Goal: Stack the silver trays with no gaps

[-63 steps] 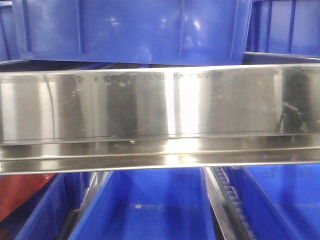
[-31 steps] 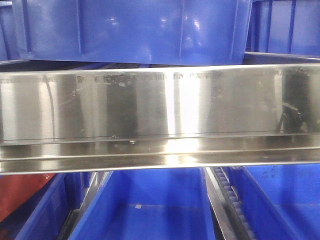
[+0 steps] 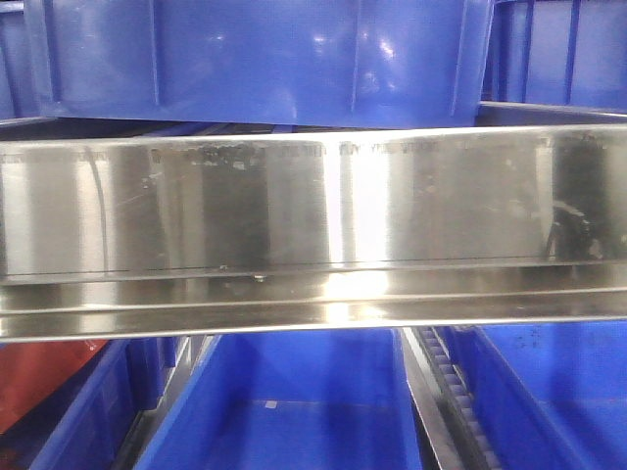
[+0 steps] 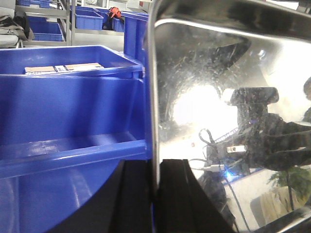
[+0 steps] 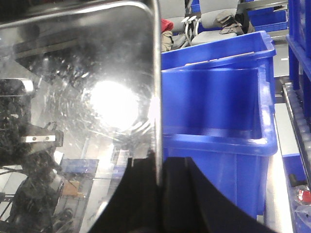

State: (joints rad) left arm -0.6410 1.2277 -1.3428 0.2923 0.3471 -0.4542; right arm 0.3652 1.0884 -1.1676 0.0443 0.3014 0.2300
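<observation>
A silver tray (image 4: pixel 218 97) fills the right half of the left wrist view, its mirror-like surface reflecting the arm and cables. My left gripper (image 4: pixel 154 170) is shut on its thin rim, one black finger (image 4: pixel 133 194) on each side of the edge. The right wrist view shows a silver tray (image 5: pixel 87 97) filling the left half. There my right gripper (image 5: pixel 159 172) is shut on its rim the same way, with black fingers (image 5: pixel 184 194) pressed against the edge. Neither gripper shows in the front view.
The tray's broad brushed-steel side (image 3: pixel 313 206) spans the front view, with blue bins above (image 3: pixel 255 59) and below (image 3: pixel 284 401) and a roller track (image 3: pixel 446 392). Blue bins stand close beside the tray on the left (image 4: pixel 73 107) and on the right (image 5: pixel 218 111).
Only the faint reflections along the top of the tray's steel side shift slightly; nothing else moves in the front view.
</observation>
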